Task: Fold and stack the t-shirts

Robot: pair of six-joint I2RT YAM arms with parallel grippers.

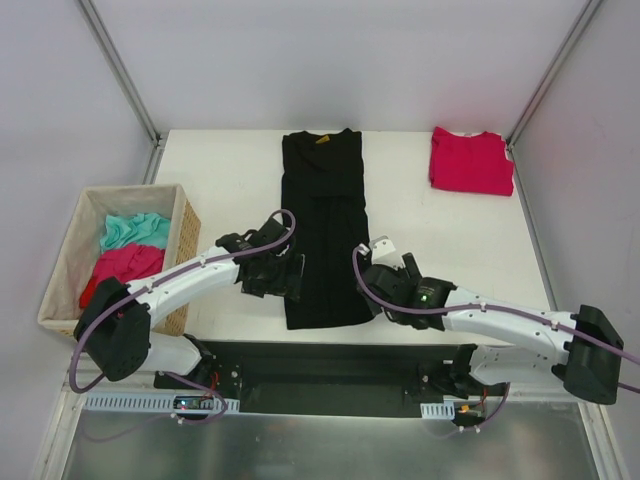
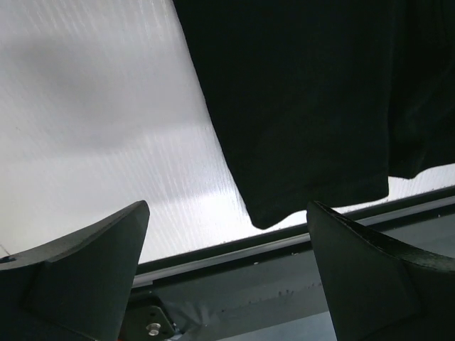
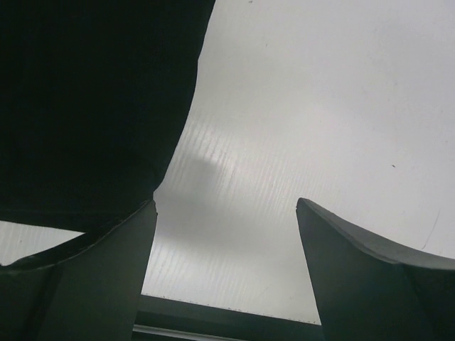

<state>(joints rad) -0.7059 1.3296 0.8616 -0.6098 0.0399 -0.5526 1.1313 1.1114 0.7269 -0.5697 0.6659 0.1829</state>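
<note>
A black t-shirt (image 1: 322, 230) lies on the white table (image 1: 220, 190), folded lengthwise into a long strip with its hem toward the arms. A crimson-red t-shirt (image 1: 471, 160) lies folded at the back right. My left gripper (image 1: 292, 283) hovers open at the strip's lower left edge. In the left wrist view the black t-shirt's hem corner (image 2: 313, 106) lies just beyond the open left gripper (image 2: 227, 206), with nothing between its fingers. My right gripper (image 1: 372, 298) is open at the lower right edge. In the right wrist view the black t-shirt (image 3: 85, 106) borders the left finger of that gripper (image 3: 226, 204).
A woven tan basket (image 1: 183, 240) stands at the table's left edge with teal cloth (image 1: 135, 230) and pink-red cloth (image 1: 125, 265) inside. The table's near edge and a dark rail (image 2: 234, 249) run just beyond both grippers.
</note>
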